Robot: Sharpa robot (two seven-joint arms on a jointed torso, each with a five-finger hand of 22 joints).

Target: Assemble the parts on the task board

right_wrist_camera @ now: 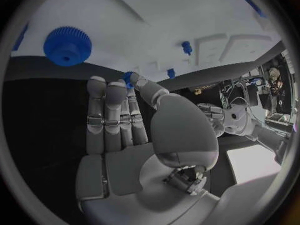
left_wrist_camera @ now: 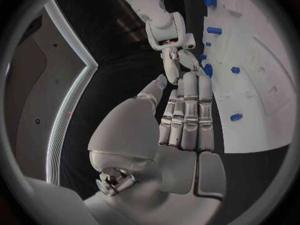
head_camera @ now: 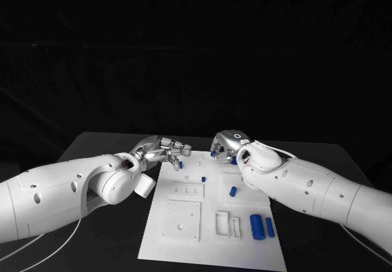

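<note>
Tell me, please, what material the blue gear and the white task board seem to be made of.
The blue gear looks like matte plastic, possibly printed: even colour, dull surface, crisp fine teeth. The task board looks like white plastic too, smooth and matte, with sharp-edged recesses; painted metal cannot be excluded.

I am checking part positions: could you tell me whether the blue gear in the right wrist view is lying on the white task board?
Yes, the blue gear rests flat on the white task board, apart from the right hand.
</note>
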